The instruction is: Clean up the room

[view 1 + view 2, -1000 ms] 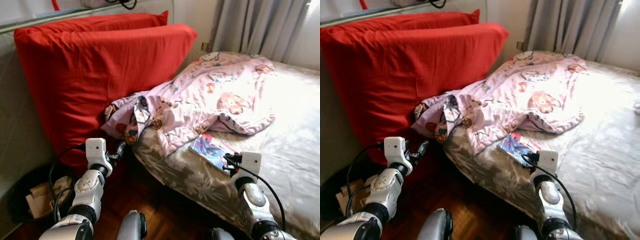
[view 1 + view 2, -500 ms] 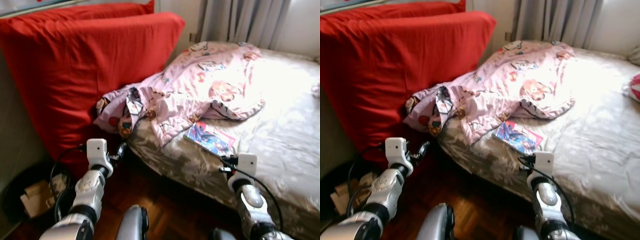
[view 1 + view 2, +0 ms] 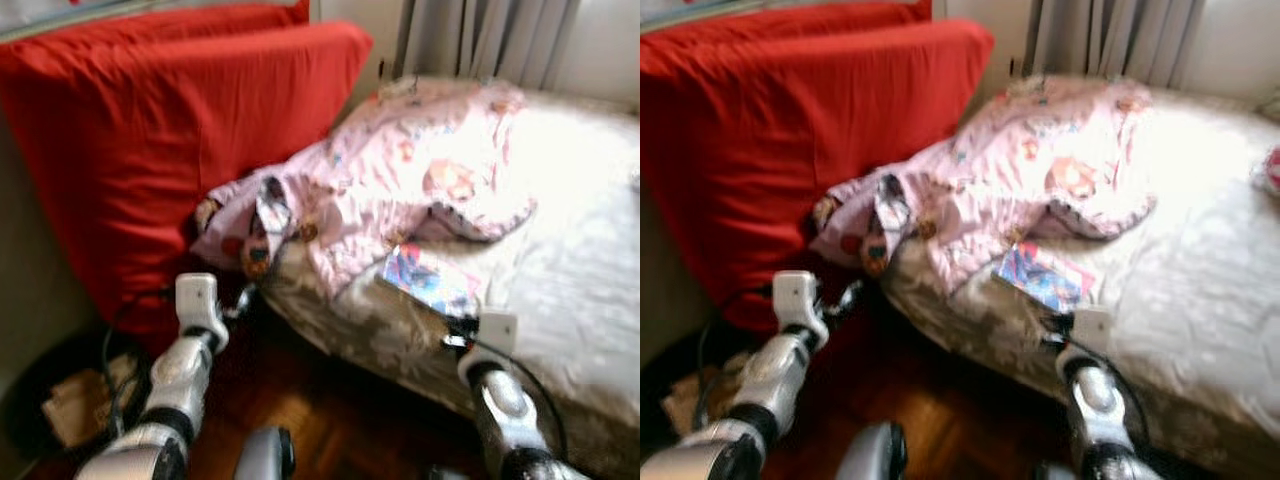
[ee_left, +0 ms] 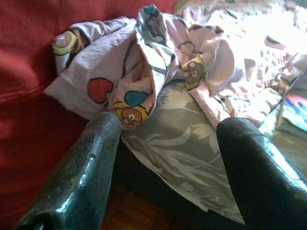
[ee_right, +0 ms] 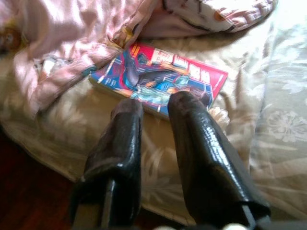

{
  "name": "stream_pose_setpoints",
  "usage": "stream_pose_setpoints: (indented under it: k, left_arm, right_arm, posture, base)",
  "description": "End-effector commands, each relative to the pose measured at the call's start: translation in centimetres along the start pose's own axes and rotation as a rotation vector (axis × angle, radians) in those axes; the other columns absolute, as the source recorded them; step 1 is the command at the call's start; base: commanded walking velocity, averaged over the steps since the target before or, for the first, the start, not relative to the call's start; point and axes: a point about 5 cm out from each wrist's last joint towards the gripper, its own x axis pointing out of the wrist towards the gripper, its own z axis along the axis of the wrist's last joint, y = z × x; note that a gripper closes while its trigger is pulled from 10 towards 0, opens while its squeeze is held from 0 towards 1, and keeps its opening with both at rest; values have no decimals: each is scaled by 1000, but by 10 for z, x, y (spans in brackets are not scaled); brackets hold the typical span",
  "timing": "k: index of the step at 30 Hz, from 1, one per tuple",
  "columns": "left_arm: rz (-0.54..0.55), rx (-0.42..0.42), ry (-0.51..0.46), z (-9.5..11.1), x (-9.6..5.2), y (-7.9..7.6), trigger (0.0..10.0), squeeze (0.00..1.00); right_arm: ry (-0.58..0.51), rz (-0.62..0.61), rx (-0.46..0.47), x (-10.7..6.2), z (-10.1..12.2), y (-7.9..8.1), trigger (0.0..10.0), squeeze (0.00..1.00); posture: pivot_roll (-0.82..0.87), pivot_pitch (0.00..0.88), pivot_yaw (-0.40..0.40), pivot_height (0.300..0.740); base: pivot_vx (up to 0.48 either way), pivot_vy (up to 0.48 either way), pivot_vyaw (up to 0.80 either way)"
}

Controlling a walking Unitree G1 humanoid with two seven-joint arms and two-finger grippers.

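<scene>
A pink cartoon-print blanket point(image 3: 400, 190) lies crumpled across the bed point(image 3: 590, 260), one end hanging over the corner beside the red mattress. A colourful comic book point(image 3: 430, 280) lies flat on the bedspread just below it. My left gripper point(image 4: 170, 124) is open and low by the bed's corner, with the blanket's hanging end point(image 4: 134, 81) just beyond its fingers. My right gripper point(image 5: 153, 103) is shut with nothing in it, its fingertips just short of the comic book point(image 5: 158, 76) at the mattress edge.
A large folded red mattress leans against the wall on the left. A dark bin point(image 3: 60, 400) with paper in it stands on the wooden floor point(image 3: 330, 420) at lower left. Grey curtains point(image 3: 490, 35) hang behind the bed.
The view has swung slightly and is now blurred by camera motion. Both arms hold the same pose, and the blanket and book lie where they were.
</scene>
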Motion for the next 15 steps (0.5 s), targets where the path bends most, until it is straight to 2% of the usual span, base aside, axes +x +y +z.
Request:
stream_pose_setpoints:
  k: [1,15]
  left_arm:
    - [-21,-11,-8,2,3,-8,10000,0]
    - [-27,-12,-5,1,3,-9,10000,0]
  right_arm:
    - [6,-16,-2,-2,-2,-6,10000,0]
    - [3,-8,-3,0,1,-6,10000,0]
  posture:
    - [64,13,21,599]
    - [65,15,22,599]
  base:
    - [304,0,0]
    - [305,0,0]
